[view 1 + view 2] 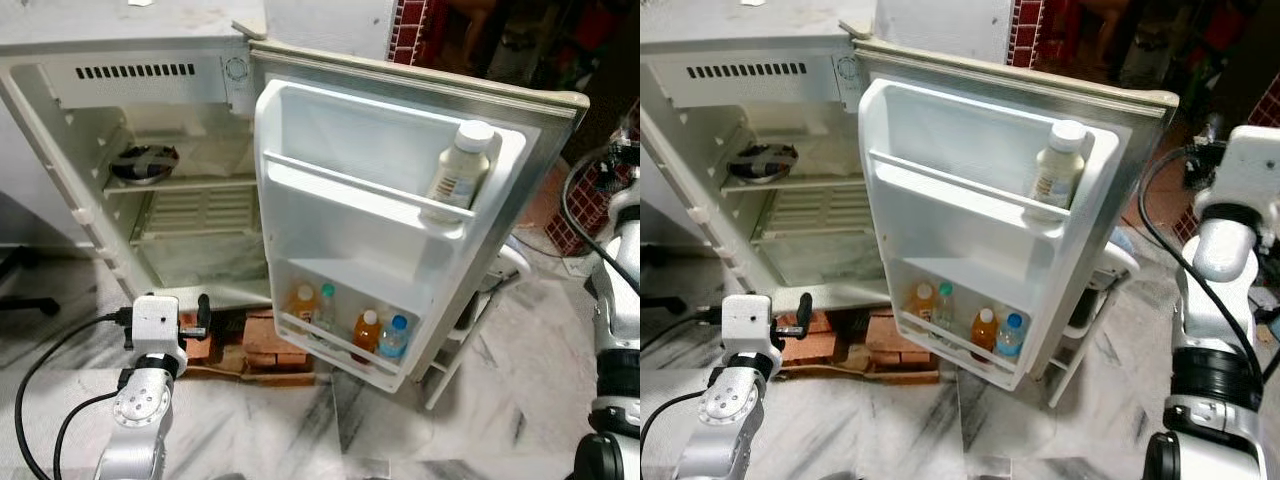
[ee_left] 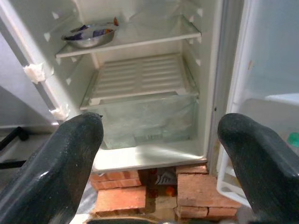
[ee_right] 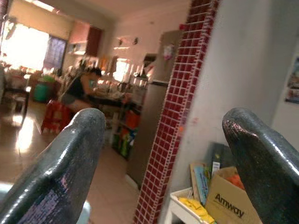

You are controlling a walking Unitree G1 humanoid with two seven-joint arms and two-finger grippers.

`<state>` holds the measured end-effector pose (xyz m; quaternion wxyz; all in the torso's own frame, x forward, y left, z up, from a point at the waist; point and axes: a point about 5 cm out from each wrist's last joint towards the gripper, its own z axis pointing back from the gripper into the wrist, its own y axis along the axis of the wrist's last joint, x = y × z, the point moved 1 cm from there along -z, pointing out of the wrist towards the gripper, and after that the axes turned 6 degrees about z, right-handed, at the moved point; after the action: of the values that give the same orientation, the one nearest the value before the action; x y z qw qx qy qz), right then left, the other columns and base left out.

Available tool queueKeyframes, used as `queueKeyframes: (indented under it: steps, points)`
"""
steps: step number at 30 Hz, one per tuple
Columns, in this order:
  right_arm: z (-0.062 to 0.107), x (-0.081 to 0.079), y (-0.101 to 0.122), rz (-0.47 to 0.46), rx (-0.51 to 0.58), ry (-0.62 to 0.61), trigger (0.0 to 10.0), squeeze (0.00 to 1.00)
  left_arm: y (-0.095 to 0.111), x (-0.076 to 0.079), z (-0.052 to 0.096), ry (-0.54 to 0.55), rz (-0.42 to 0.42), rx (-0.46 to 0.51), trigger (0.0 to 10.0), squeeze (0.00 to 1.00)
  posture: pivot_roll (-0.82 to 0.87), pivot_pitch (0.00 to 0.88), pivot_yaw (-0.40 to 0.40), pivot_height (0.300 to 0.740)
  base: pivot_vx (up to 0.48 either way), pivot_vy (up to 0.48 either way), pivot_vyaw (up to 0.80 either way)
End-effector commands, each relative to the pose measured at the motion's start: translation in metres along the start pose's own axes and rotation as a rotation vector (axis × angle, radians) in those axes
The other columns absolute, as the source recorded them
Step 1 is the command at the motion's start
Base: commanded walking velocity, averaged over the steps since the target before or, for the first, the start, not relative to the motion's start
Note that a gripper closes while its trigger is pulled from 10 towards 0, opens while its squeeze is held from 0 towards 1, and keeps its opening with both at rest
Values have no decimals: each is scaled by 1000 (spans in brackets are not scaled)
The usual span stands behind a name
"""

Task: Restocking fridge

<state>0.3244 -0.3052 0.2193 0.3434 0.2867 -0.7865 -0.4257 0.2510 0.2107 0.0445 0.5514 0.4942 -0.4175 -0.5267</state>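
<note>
Fridge (image 1: 150,60) open, door (image 1: 400,200) swung wide. White bottle (image 1: 462,165) on upper door shelf; four small bottles (image 1: 345,325) in bottom door rack. Left claw (image 2: 159,154) released, empty, facing fridge interior. Right claw (image 3: 163,163) released, raised aside.

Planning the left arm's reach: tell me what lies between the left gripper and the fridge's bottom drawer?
Nothing; the left wrist view shows open air between the left gripper and the clear drawer, bricks below.

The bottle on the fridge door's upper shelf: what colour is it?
The bottle is cream-white, cap included; the left eye view shows it best.
</note>
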Motion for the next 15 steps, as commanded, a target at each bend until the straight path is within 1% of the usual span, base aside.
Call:
queueKeyframes:
  steps: [1, 3, 6, 7, 8, 9, 11, 12, 13, 15]
  points:
    - [4, -1, -8, 31, -37, -13, 10000, 0, -2, 0, 2, 5, -8, -7, 10000, 0, 50, 0, -35, 740, 0, -398, 0]
    - [8, -3, -15, 27, -71, -15, 10000, 0, -3, 0, 3, 4, -10, -10, 10000, 0, 51, 0, -36, 740, 0, -409, 0]
    - [17, -10, -30, 21, -136, 19, 10000, 0, -3, 0, 3, 6, -11, -12, 10000, 0, 51, 0, -36, 740, 0, -419, 0]
    - [17, -10, -30, 21, -136, 19, 10000, 0, -3, 0, 3, 6, -11, -12, 10000, 0, 51, 0, -36, 740, 0, -431, 0]
    - [23, -16, -36, 25, -163, 50, 10000, 0, -3, -1, 4, 10, -11, -12, 10000, 0, 50, 0, -38, 740, 0, -431, 0]
    - [25, -18, -39, 32, -171, 65, 10000, 0, -3, -1, 4, 11, -13, -11, 10000, 0, 50, 0, -38, 740, 0, -431, 0]
    - [32, -25, -41, 30, -175, 98, 10000, 0, -3, -1, 4, 12, -13, -11, 10000, 0, 50, 0, -39, 740, 0, -433, 0]
    - [39, -32, -43, 42, -173, 137, 10000, 0, -4, -1, 4, 13, -12, -12, 10000, 0, 50, 0, -40, 740, 0, -442, 0]
    - [39, -32, -43, 42, -173, 137, 10000, 0, -4, -1, 4, 13, -12, -12, 10000, 0, 50, 0, -40, 740, 0, -442, 0]
    - [47, -41, -46, 34, -189, 176, 10000, 0, -4, 1, 4, 14, -18, -13, 10000, 0, 50, 0, -41, 740, 0, -461, 0]
